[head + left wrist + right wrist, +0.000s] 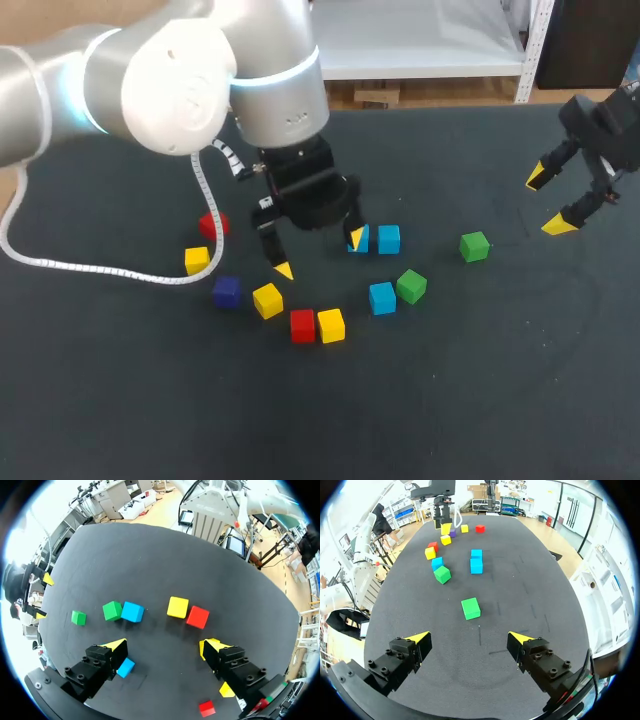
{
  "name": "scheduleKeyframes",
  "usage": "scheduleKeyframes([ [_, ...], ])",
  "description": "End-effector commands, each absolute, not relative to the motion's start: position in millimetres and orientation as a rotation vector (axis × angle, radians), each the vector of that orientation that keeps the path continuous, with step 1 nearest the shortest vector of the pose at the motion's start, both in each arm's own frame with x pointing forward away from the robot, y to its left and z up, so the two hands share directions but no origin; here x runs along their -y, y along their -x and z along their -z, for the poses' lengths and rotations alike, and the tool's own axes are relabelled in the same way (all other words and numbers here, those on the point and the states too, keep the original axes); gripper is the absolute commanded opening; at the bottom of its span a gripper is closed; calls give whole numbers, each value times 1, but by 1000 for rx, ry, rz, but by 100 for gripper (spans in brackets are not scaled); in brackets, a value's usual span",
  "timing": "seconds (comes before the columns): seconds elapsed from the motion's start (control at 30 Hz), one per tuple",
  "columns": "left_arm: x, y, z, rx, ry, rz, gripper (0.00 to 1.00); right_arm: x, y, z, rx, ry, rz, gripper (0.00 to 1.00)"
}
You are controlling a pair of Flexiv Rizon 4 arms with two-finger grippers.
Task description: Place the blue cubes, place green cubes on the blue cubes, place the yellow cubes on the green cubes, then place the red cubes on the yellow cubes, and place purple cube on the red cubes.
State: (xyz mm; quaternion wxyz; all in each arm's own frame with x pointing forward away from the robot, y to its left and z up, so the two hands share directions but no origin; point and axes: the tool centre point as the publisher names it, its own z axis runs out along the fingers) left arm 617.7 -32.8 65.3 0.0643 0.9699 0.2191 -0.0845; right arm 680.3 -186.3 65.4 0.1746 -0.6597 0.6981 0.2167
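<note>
Two light-blue cubes (388,239) sit side by side on dark grey worktop (480,400), unstacked. Left jaws open wide, one yellow tip at that pair's left cube. Third blue cube (382,298) + green cube (411,286) nr pair's front; right jaws open, well right of pair.

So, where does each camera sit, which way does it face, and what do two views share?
Head view: above and behind, looking down on the table; left gripper over the cubes, right gripper aside.
Left wrist view: on the left arm, facing a yellow cube beside a red cube; own open gripper shows.
Right wrist view: on the right arm, facing a lone green cube; own open gripper shows.
Both wrist views show that green cube.
</note>
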Motion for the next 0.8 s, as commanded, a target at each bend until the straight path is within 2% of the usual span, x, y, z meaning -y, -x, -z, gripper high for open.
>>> scheduleKeyframes([
  [0.03, 45, -630, -55, -654, -2952, 262, 100, 187, -680, -65, -1977, 1868, -615, 100],
  [0.57, 63, -640, -37, -653, -2924, 282, 100, 187, -680, -65, -1977, 1868, -615, 100],
  [0.6, 62, -641, -36, -655, -2921, 285, 95, 187, -680, -65, -1977, 1868, -615, 100],
  [0.63, 62, -641, -33, -658, -2920, 286, 60, 187, -680, -65, -1977, 1868, -615, 100],
  [0.67, 62, -641, -31, -662, -2923, 288, 50, 187, -680, -65, -1977, 1868, -615, 100],
  [0.7, 63, -641, -29, -661, -2929, 287, 54, 187, -680, -65, -1977, 1868, -615, 100],
  [0.73, 63, -641, -26, -659, -2934, 286, 66, 187, -680, -65, -1977, 1868, -615, 100],
  [0.77, 63, -641, -24, -654, -2939, 287, 71, 187, -680, -65, -1977, 1868, -615, 100],
  [0.8, 64, -641, -21, -644, -2948, 285, 71, 187, -680, -65, -1977, 1868, -615, 100],
])
